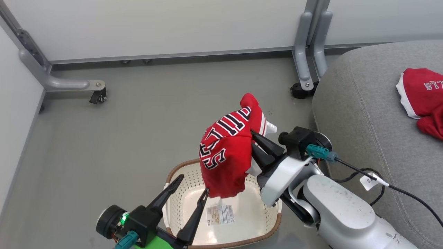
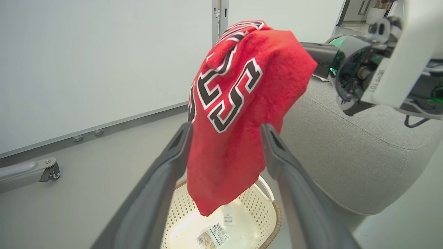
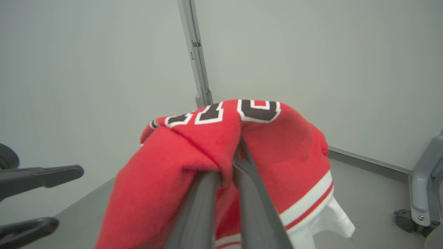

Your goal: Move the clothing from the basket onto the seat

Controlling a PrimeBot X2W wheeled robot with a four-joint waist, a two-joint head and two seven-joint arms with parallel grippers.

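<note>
A piece of the clothing (image 1: 226,152), red with dark-and-white letters and white stripe trim, hangs above the basket (image 1: 263,221). My right gripper (image 1: 254,138) is shut on its upper fold, and in the right wrist view the two fingers (image 3: 204,193) pinch the red fabric (image 3: 277,145). My left gripper (image 1: 193,184) stands open over the basket's left side. In the left wrist view its fingers (image 2: 173,155) flank the hanging cloth (image 2: 238,114) without gripping it. A second red garment (image 1: 424,97) lies on the grey seat (image 1: 363,114) at the right.
The basket (image 2: 256,207) sits on the grey floor beside the seat (image 2: 346,152), with a paper label (image 1: 220,214) on its bottom. White partition walls stand behind on grey legs with casters (image 1: 98,95) (image 1: 303,90). A black cable (image 1: 380,180) trails from my right wrist over the seat's edge.
</note>
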